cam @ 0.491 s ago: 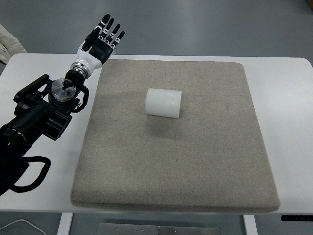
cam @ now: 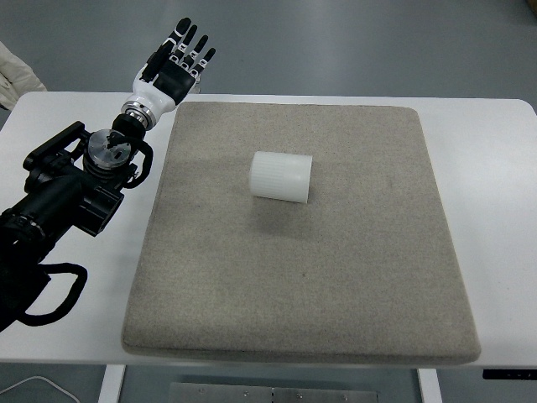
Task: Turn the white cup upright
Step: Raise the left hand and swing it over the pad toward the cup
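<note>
Top view: a white cup lying on its side, with the left hand held well away from it.

A white worktop point(cam: 495, 210) is covered by a grey felt mat point(cam: 336, 277). The white cup point(cam: 281, 176) is seen on its side near the mat's middle, well to the right of and nearer the camera than the left hand point(cam: 172, 71). That hand is raised past the mat's far left corner, fingers spread, nothing held.
</note>
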Controlling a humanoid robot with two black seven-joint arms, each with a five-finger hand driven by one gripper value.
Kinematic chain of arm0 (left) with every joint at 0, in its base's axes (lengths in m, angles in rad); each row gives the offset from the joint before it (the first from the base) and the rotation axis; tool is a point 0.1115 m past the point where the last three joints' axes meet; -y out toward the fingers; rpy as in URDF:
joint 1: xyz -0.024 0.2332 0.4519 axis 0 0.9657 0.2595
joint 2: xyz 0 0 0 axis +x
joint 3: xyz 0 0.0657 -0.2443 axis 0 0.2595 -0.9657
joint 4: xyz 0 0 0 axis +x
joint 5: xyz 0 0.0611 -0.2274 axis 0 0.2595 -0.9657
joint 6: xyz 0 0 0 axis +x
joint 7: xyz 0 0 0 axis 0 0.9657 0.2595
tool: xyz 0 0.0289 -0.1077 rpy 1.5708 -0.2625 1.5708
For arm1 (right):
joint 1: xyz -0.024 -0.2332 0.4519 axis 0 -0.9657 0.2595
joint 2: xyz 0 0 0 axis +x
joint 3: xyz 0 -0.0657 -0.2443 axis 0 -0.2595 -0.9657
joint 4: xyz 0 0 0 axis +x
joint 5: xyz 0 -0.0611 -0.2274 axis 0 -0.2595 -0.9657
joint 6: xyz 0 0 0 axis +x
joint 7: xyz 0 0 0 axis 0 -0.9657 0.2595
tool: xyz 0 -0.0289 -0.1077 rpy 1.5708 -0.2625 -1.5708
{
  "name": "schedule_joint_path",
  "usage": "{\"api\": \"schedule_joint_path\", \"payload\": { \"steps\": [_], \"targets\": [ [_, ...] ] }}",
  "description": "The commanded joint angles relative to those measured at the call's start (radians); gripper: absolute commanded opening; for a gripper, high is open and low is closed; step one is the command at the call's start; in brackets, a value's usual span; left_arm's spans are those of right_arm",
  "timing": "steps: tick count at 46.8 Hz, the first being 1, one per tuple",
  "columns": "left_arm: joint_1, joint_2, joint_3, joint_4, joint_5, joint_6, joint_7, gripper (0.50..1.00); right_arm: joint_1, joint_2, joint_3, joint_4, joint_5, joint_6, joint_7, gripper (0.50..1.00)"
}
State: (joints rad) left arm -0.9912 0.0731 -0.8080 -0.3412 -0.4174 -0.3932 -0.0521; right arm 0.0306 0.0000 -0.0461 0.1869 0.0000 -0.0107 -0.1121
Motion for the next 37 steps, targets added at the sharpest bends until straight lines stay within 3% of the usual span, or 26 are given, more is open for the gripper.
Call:
{"api": "schedule_joint_path", "payload": {
  "steps": [1,13,20,37],
  "targets": [
    [-0.003,-0.01,0.018,-0.005,0.002,0.0,0.0,1.0,0.0,0.0,0.0,0.0,0.0,0.0,0.0,0.93],
    [-0.026,-0.019,0.042,-0.012,0.017,-0.018,0.032,1.0,0.0,0.0,0.0,0.0,0.0,0.0,0.0,0.93],
    [-0.036,-0.019,0.093,-0.03,0.175,-0.078,0.031,1.0,0.0,0.0,0.0,0.0,0.0,0.0,0.0,0.93],
    [-0.119,0.031,0.11,-0.093,0.601,-0.079,0.029,1.0,0.0,0.0,0.0,0.0,0.0,0.0,0.0,0.93]
  ]
}}
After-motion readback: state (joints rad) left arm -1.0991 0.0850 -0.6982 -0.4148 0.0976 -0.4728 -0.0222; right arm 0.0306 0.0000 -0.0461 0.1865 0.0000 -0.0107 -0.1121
